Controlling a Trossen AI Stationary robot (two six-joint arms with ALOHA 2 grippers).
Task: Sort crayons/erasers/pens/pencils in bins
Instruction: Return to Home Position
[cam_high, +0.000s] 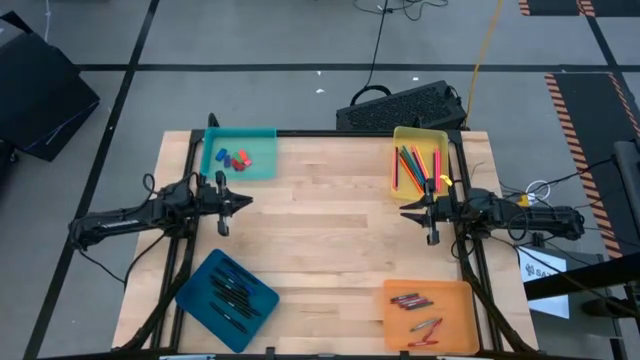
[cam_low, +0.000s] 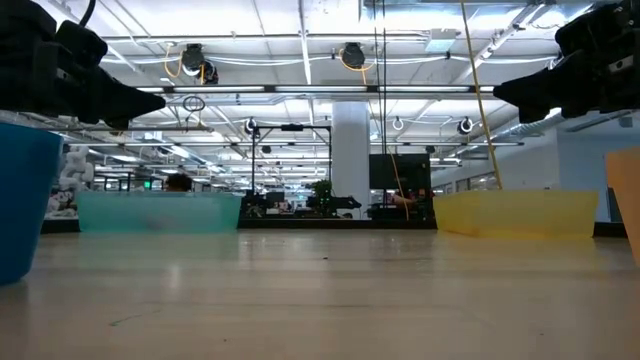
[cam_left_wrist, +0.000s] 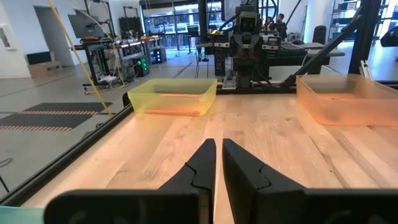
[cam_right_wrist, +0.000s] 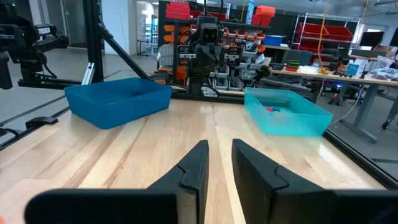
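Four bins stand at the table's corners. The teal bin at the far left holds the erasers. The yellow bin at the far right holds the pencils. The dark blue bin at the near left holds the pens. The orange bin at the near right holds the crayons. My left gripper hovers at mid-left and my right gripper at mid-right. Both are empty, the left shut and the right slightly open; they point at each other and are clear of the board.
Bare wooden board lies between the two grippers and among the bins. A black keyboard-like object sits on the floor beyond the far edge. Cables run along the right side.
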